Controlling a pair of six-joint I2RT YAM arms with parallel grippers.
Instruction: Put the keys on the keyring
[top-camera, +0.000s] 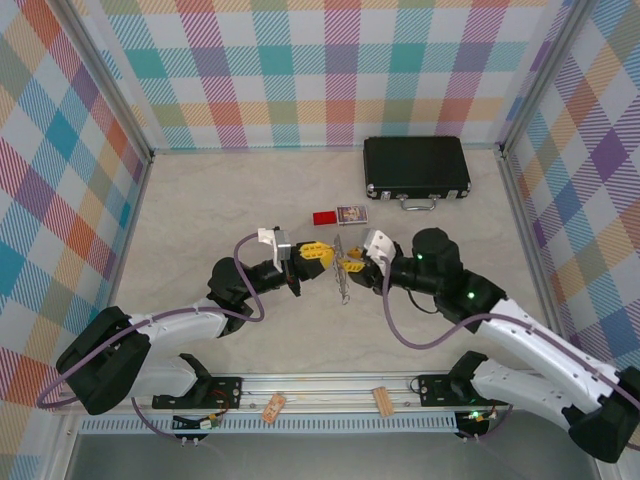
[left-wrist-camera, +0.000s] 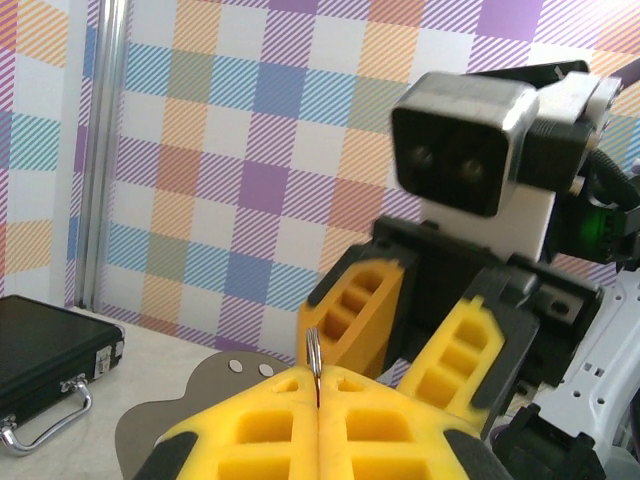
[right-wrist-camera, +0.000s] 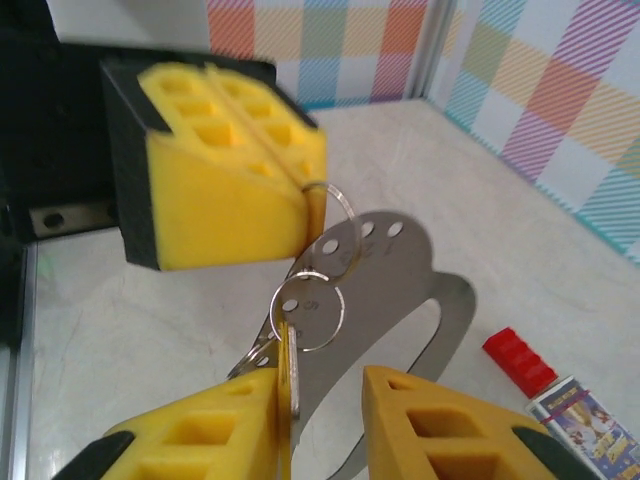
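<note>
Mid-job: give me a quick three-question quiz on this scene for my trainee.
1. True or false: the left gripper is shut on a thin wire ring.
2. The black case is: A) open at the table's centre; B) closed, near the far wall; C) held between two fingers.
3. Fill in: the key rests against one finger of the right gripper, whose jaws stand ___.
Key: 1 true; 2 B; 3 open.
</note>
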